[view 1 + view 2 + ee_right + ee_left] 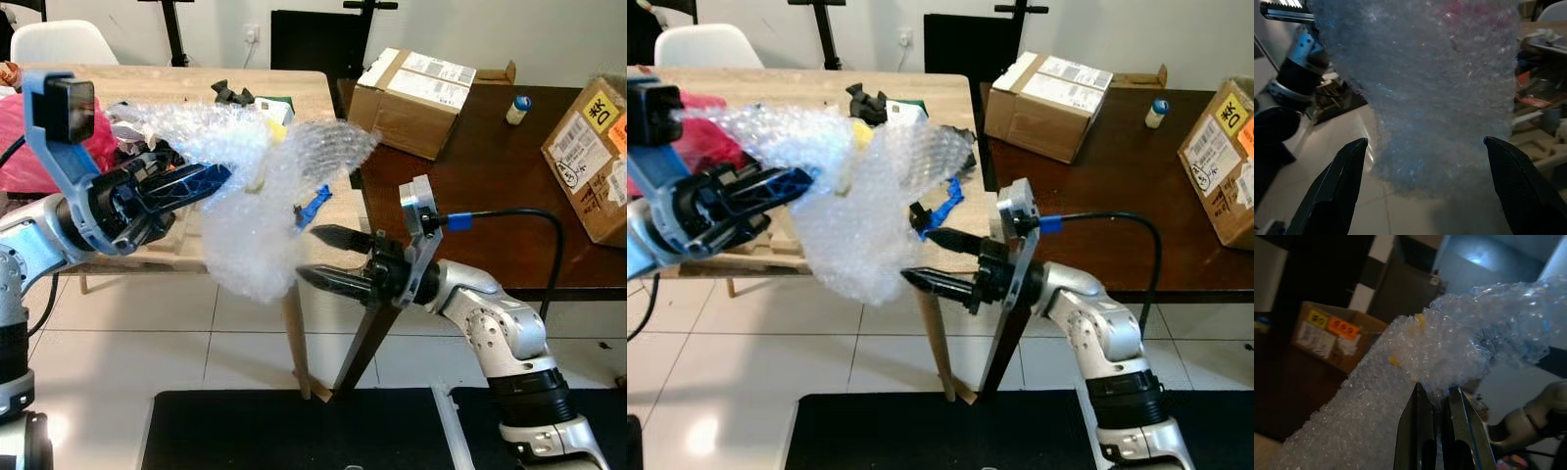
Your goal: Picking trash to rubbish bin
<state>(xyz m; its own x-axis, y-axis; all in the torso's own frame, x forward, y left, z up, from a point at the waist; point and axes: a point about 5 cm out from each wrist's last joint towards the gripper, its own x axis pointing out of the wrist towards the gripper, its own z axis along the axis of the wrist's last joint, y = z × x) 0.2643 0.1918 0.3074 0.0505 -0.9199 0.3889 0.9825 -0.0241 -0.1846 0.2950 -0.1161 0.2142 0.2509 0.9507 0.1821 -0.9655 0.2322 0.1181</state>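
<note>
Left wrist view: pinched bubble wrap [1449,347]

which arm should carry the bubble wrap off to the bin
Left. The left gripper is already shut on the bubble wrap, which hangs from it off the table edge. The right gripper is open, its fingers beside the hanging sheet without gripping it.

Bubble wrap [257,206] hangs from the left tool's [217,176] tips.

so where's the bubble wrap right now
The bubble wrap hangs off the front edge of the light wooden table, pinched in the left gripper, with the open right gripper just beside its lower end.
</note>
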